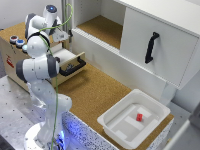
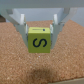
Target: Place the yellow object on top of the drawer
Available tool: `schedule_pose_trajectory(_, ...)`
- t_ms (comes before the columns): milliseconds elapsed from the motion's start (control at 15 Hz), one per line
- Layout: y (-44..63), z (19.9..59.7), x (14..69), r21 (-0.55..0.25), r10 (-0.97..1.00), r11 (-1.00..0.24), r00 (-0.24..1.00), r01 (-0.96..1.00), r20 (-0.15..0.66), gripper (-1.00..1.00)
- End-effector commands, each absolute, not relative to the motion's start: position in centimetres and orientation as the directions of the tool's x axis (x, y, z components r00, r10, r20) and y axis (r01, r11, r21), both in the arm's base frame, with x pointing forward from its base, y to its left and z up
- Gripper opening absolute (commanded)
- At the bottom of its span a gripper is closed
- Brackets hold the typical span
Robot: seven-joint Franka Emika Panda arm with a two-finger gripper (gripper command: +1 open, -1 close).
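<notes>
In the wrist view my gripper (image 2: 39,31) is shut on the yellow object (image 2: 40,42), a yellow cube with a black letter on its face. Cork-brown surface fills the view beneath it; I cannot tell whether the cube touches it. In the exterior view the gripper (image 1: 61,36) hangs at the far side of the drawer (image 1: 12,52), a small plywood unit at the exterior view's left. Its black-handled drawer front (image 1: 73,67) is pulled open. My arm hides much of its top, and the cube does not show there.
A large white cabinet (image 1: 165,35) with a black handle (image 1: 152,47) stands at the back right. A white bin (image 1: 111,120) holding a small red block (image 1: 139,117) sits at the front right. A cork mat (image 1: 100,87) covers the table.
</notes>
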State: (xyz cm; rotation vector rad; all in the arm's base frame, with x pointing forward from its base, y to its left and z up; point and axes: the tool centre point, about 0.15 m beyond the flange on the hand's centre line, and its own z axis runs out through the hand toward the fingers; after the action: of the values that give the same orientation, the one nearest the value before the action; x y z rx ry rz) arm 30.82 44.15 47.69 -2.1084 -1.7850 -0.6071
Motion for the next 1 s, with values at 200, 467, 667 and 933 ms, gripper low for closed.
schedule_pose_trajectory(200,48.4,44.9,35.4,0.019,0.875,-0.040,0.026,0.999,0.483,-1.00)
schedule_pose_trajectory(467,48.6,43.5,37.5,0.032,0.883,-0.021,0.004,0.999,0.469,-1.00)
schedule_pose_trajectory(667,48.1,43.8,38.0,0.029,0.881,-0.034,0.016,0.999,0.473,-1.00)
schedule_pose_trajectory(933,46.9,46.0,37.0,0.041,0.869,-0.011,-0.011,0.999,0.495,1.00)
